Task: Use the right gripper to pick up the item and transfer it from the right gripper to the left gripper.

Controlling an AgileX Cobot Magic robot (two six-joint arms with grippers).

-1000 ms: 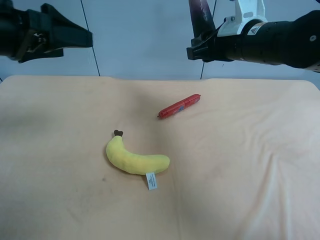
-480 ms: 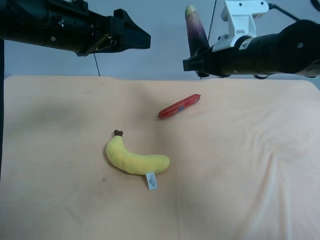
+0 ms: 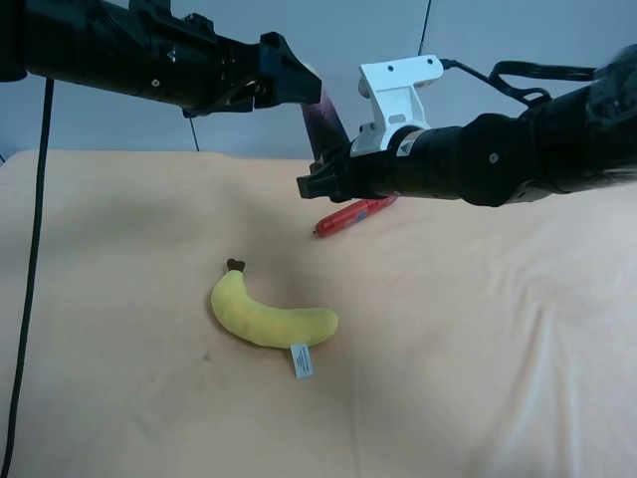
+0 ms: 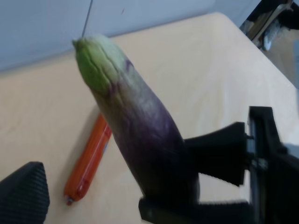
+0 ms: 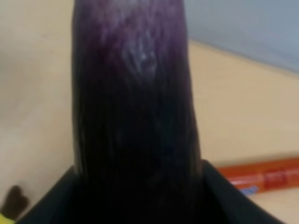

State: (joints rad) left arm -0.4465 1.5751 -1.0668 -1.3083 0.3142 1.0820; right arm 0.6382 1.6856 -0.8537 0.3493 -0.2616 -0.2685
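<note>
While the right claw [image 3: 317,184] is gripping the eggplant [image 3: 324,118] by its dark base, high above the desk [image 3: 119,249], it is apparently offering the free stem end for the handover. The eggplant is standing nearly upright, its long axis tilting slightly. Its pale green tip is pointing up toward the left claw [image 3: 297,85], which is gaping wide close by, holding nothing.

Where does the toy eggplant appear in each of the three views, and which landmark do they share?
Exterior high: eggplant upper middle, roughly upright, above the table.
Right wrist: eggplant fills the centre, very close, dark purple.
Left wrist: eggplant across the centre, tilted, green stem end showing.
Shared landmark: the red sausage stick, lying on the table beside it in every view.
</note>
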